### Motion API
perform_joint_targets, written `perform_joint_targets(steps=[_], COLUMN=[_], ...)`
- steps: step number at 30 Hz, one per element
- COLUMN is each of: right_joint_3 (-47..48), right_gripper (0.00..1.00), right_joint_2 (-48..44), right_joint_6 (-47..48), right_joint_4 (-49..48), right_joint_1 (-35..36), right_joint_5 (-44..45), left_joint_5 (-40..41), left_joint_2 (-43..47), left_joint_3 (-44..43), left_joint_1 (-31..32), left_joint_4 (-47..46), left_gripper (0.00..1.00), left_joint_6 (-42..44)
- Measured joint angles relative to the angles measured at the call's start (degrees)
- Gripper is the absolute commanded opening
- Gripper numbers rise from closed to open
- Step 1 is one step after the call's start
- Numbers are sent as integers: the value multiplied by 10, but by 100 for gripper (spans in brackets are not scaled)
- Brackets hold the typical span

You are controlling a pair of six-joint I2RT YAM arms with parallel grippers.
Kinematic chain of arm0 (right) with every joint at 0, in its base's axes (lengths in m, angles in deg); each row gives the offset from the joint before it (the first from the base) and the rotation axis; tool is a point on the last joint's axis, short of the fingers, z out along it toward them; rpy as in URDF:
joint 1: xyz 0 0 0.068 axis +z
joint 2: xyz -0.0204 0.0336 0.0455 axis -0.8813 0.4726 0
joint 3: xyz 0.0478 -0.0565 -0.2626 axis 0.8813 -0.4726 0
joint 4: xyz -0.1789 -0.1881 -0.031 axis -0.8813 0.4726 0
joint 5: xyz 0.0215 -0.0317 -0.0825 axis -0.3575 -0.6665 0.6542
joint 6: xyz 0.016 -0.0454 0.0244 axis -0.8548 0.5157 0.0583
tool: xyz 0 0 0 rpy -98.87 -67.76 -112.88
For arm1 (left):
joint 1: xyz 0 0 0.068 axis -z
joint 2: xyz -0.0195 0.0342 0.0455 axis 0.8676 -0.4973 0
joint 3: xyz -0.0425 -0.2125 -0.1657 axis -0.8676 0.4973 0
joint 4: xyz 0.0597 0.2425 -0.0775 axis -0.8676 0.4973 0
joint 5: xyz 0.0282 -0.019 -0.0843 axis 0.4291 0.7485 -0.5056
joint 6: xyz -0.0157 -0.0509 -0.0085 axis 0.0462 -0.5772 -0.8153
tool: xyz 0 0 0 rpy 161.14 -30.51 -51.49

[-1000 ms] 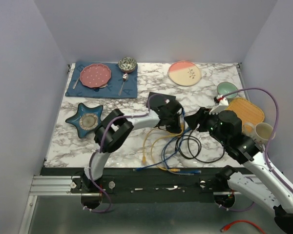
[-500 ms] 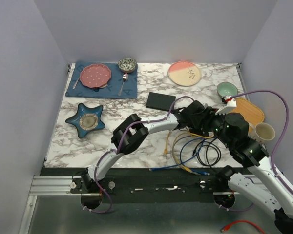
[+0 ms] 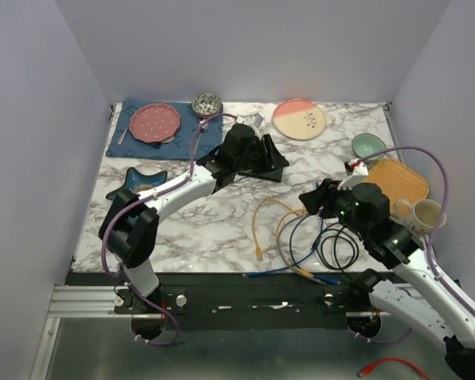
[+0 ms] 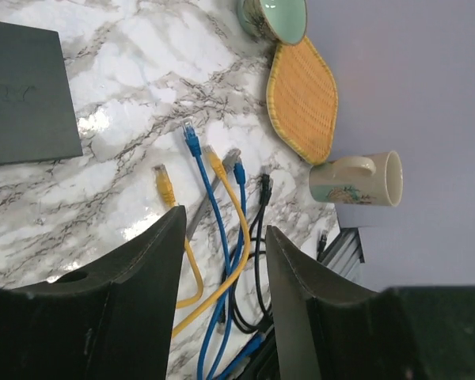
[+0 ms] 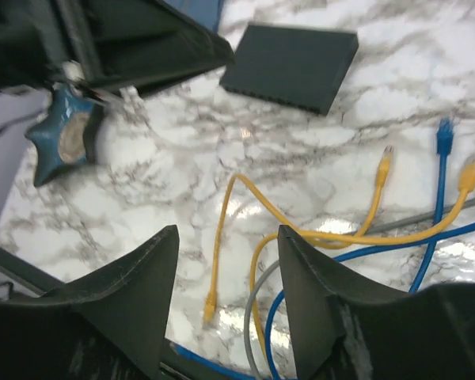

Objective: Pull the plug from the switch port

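The switch [image 3: 271, 168] is a flat black box at the middle back of the marble table; it also shows in the left wrist view [image 4: 24, 87] and the right wrist view [image 5: 293, 67]. No plug shows in its sockets. Loose yellow, blue, grey and black cables [image 3: 301, 237] lie to its front right, their plug ends [image 4: 191, 141] free on the marble. My left gripper [image 3: 257, 154] hovers over the switch, partly hiding it, open and empty [image 4: 226, 222]. My right gripper [image 3: 310, 198] is open and empty above the cables [image 5: 226, 231].
A blue star dish [image 3: 134, 184] lies at the left. A blue placemat with a pink plate [image 3: 154, 123] and a bowl [image 3: 207, 103] is at the back left. A pink-yellow plate [image 3: 299, 119], green cup [image 3: 368, 145], woven mat [image 3: 400, 180] and mug [image 3: 423, 214] stand at the right.
My left arm swung right with the cable ends, then back left and away, ending over the switch. The cable bundle has shifted right. My right gripper has barely moved.
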Motion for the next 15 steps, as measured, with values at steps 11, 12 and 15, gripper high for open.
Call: perform_joint_targets(steps=[11, 12, 15], right_joint_3=[-2, 12, 63], right_gripper=[52, 52, 52], right_joint_2=[286, 310, 383], right_joint_6=[-4, -5, -15], right_joint_4=[-86, -96, -140], right_joint_1=[54, 63, 82], right_joint_5=[-142, -146, -159], left_joint_5=[160, 180, 230], left_joint_2=[193, 227, 321], left_joint_3=[226, 258, 340], left_joint_1=[-6, -12, -29], left_joint_4=[80, 87, 111], left_gripper=[51, 51, 51], left_joint_6=[-4, -11, -29])
